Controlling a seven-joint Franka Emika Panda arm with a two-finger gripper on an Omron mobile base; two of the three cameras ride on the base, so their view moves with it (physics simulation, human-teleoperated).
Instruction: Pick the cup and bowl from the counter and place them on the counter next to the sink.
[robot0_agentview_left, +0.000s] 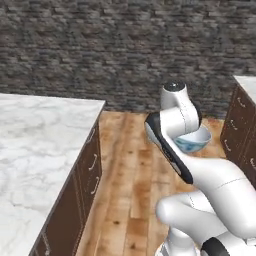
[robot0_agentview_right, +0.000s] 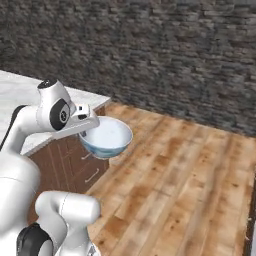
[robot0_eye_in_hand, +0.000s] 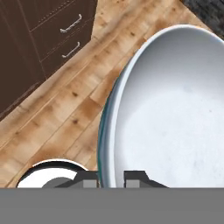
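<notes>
Right base view shows the gripper (robot0_agentview_right: 86, 126) clamped on the near rim of the bowl (robot0_agentview_right: 107, 136), carried level and upright above the wooden floor (robot0_agentview_right: 180, 185), just off the corner of the marble counter (robot0_agentview_right: 20, 95) to its left.

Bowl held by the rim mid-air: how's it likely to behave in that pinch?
The bowl looks glossy, so it may slip. The gripper pinches one rim edge only; the wide body hangs off to one side and probably wants to tilt. It keeps its shape, so likely rigid.
</notes>
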